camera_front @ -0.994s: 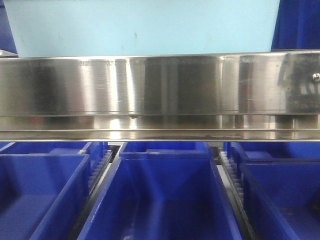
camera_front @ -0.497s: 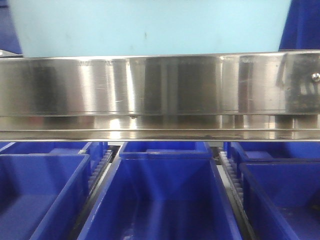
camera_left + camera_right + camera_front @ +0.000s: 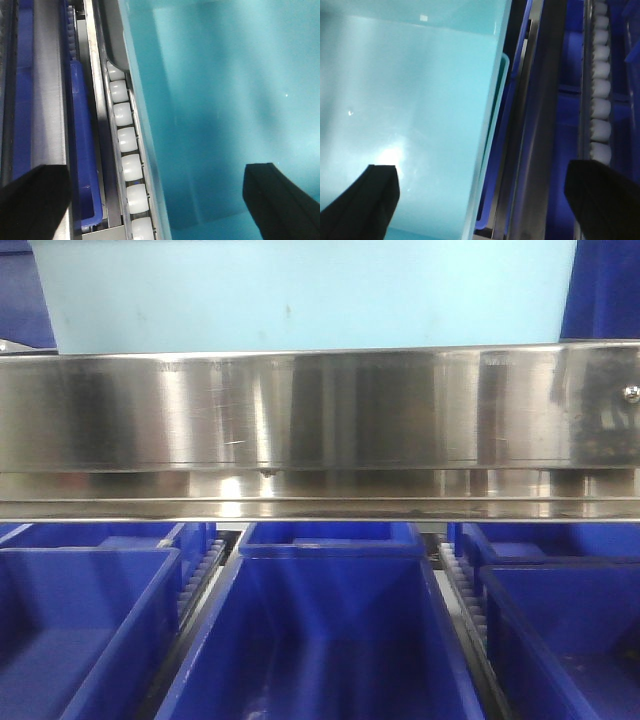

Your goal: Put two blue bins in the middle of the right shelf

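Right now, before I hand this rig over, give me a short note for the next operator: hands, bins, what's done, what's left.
Left hand: open, one finger on each side of the left wall of the pale blue bin, not clamped.
Right hand: open, straddling the bin's right wall.
The bin sits just behind the steel front rail, beside the white rollers. Dark blue bins fill the tier below.
Done: one bin looks delivered, but its seating is hidden.
Left: the second bin, not in view.
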You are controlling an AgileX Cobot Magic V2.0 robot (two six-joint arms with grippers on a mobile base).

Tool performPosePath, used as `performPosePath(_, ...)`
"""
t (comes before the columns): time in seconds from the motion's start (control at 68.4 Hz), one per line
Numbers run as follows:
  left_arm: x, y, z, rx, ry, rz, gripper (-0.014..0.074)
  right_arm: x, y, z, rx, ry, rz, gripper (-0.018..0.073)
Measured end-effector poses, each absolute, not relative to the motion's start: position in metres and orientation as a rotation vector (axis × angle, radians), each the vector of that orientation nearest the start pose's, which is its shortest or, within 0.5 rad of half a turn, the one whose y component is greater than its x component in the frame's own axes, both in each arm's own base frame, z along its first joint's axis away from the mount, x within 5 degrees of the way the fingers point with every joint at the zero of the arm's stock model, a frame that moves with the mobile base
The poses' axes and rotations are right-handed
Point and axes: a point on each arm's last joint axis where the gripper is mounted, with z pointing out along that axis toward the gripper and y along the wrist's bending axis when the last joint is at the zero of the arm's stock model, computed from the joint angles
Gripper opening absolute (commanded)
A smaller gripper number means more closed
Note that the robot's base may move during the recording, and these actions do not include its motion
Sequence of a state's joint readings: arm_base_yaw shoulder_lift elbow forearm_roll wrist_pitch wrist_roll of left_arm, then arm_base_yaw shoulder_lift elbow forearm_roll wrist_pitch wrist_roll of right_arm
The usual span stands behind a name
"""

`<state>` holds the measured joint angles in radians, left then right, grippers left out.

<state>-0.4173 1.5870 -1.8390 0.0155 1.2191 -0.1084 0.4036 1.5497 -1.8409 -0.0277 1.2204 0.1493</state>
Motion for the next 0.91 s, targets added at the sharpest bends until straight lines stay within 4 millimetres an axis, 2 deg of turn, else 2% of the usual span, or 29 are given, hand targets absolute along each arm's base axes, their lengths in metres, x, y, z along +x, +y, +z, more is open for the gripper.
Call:
performPosePath(0.161,0.303,-0.132,0.432,0.383,2.456,-0.199,0.0610,0.294,0.125,0.439,-0.313,2.451,0.225,0.0547)
performPosePath(0.424,0.303,-0.134,0.401,0.399,2.564,-0.194,0.0610,0.296,0.126,0.403,-0.326,2.577,0.194,0.0547)
performPosePath(0.731,0.305,-0.136,0.375,0.404,2.611,-0.195,0.0606,0.298,0.133,0.377,-0.261,2.615,0.299,0.0547)
performPosePath(0.804,0.305,-0.136,0.371,0.405,2.618,-0.196,0.0585,0.298,0.133,0.369,-0.257,2.629,0.298,0.0542)
performPosePath(0.907,0.304,-0.137,0.367,0.405,2.630,-0.203,0.0494,0.299,0.134,0.362,-0.245,2.638,0.304,0.0462)
